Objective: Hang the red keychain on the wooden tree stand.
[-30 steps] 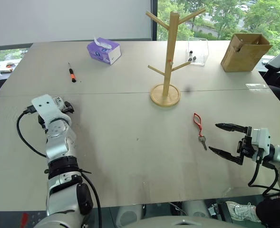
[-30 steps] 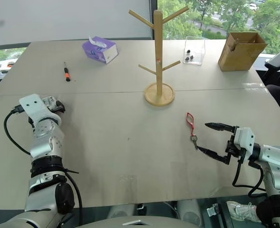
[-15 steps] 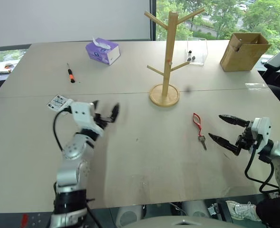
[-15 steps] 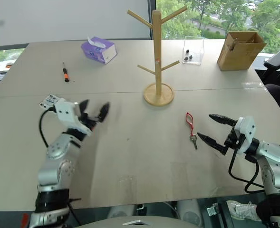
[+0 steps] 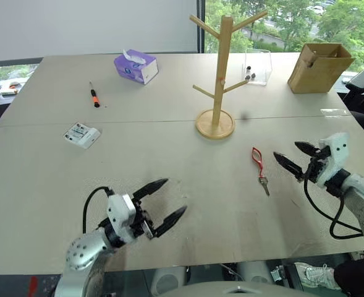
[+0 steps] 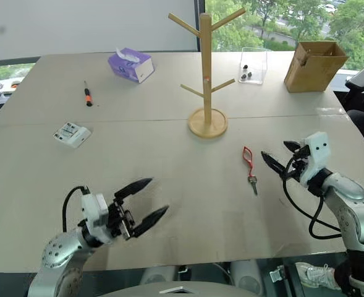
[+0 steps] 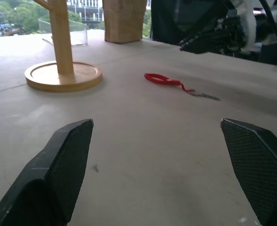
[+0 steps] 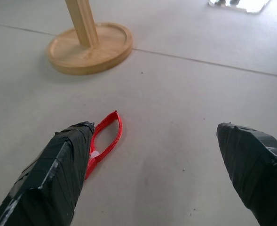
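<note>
**Right end effector closing in on the keychain**

Right end effector (image 5: 296,159), fingers spread and empty, sits just beside the red keychain (image 5: 257,158), which lies flat on the counter between the wooden tree stand (image 5: 218,74) and the near edge. Left end effector (image 5: 163,200) is released. Next, by my reading: straddle the strap, pinch it, lift.

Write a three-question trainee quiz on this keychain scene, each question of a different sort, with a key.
1. True or false: the red keychain already hangs on a peg of the wooden tree stand.
2. Which gripper is nearer the keychain? A) left gripper B) right gripper
3. Fill in: both grippers' jaws stand ____.

Key
1. False: it lies flat on the table, between the stand's base and the right gripper.
2. B
3. open, with nothing held
</note>
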